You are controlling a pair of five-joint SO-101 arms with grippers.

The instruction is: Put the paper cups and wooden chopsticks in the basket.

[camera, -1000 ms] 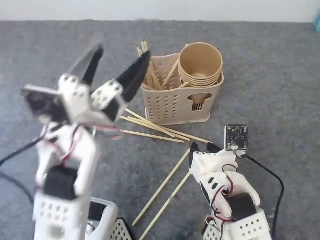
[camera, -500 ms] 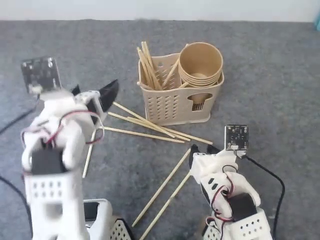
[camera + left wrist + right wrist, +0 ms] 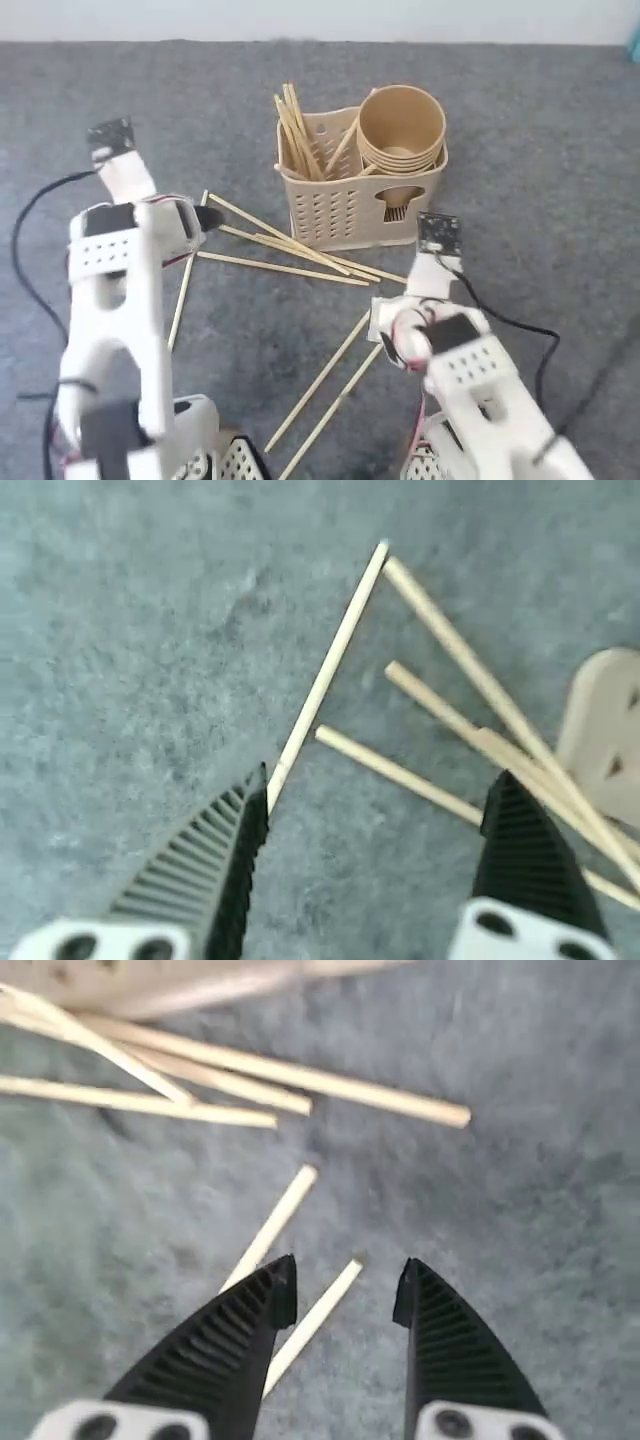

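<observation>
- Basket (image 3: 330, 215): beige plastic, perforated walls, keyhole cut-out in the front wall. Stands upright on the grey worktop (image 3: 540, 150).
- Paper cups (image 3: 400, 120): brown, nested in one stack, mouths up, leaning slightly. In the basket's 3 o'clock side.
- Bundled chopsticks (image 3: 292, 125): pale wood, standing on end and tilted. In the basket's 9 o'clock side.
- Fanned chopsticks (image 3: 290, 270): several lying flat and crossing, just off the basket's front from 6 to 8 o'clock.
- Single chopstick (image 3: 183, 290): flat, at the basket's 8 o'clock.
- Chopstick pair (image 3: 320, 380): flat, nearly parallel, diagonal, well apart from the basket at 6 o'clock.
</observation>
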